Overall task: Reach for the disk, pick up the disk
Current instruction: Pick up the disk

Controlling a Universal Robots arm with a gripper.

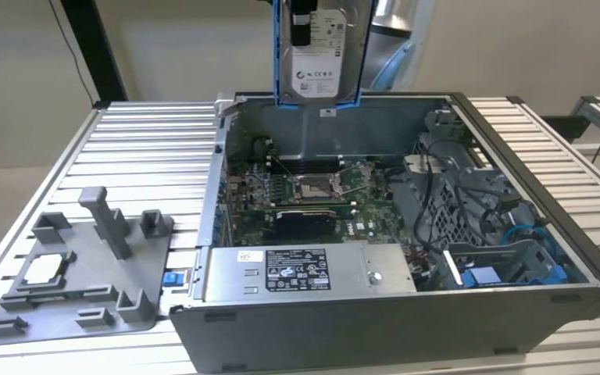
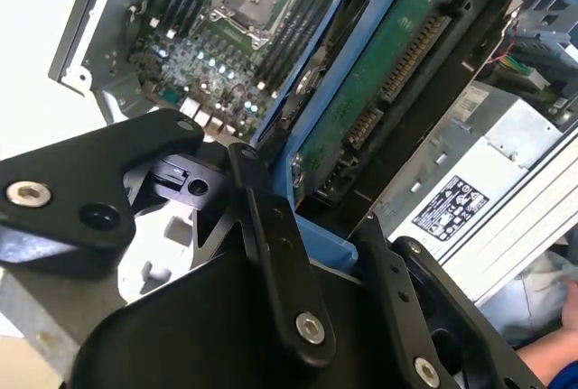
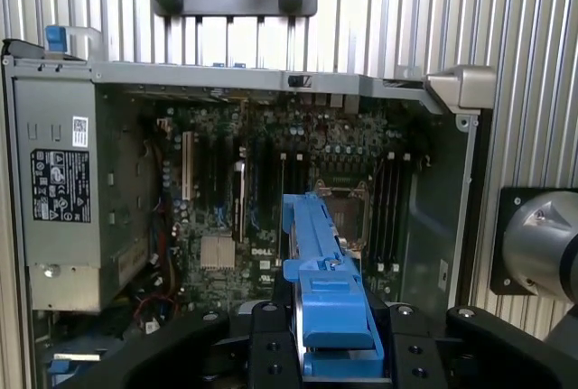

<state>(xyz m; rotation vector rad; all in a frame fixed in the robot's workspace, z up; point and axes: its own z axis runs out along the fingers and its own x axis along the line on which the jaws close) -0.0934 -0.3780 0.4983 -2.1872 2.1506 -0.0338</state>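
So I've got the disk (image 1: 318, 55) up in the air right above the back wall of the open computer case (image 1: 383, 312), hanging on end with its long axis straight up and down and its label face turned toward the exterior camera. My gripper (image 3: 339, 353) is clamped on it; in the first wrist view the black fingers (image 3: 271, 353) sit on either side of the blue frame, squeezing its edges, with the drive running away from me down toward the motherboard (image 3: 271, 199). It's one flat silver-grey metal drive with a white printed label, clipped into a bright blue plastic frame whose rails run down both long sides and across the lower end. In the second wrist view you see the other face: a green circuit board (image 2: 379, 91) with a connector strip, again boxed in by the blue frame. Inside the case below the disk there's one motherboard with one bare CPU socket (image 1: 311, 186), one grey power supply (image 1: 311, 269) against the front wall, and a tangle of cables on the exterior view's right of the board. Beside the case, on the exterior view's left, sits one grey holder tray (image 1: 81, 266) with upright posts on the slatted table (image 1: 144, 148), and one small white-silver square chip (image 1: 43, 269) lies in it.
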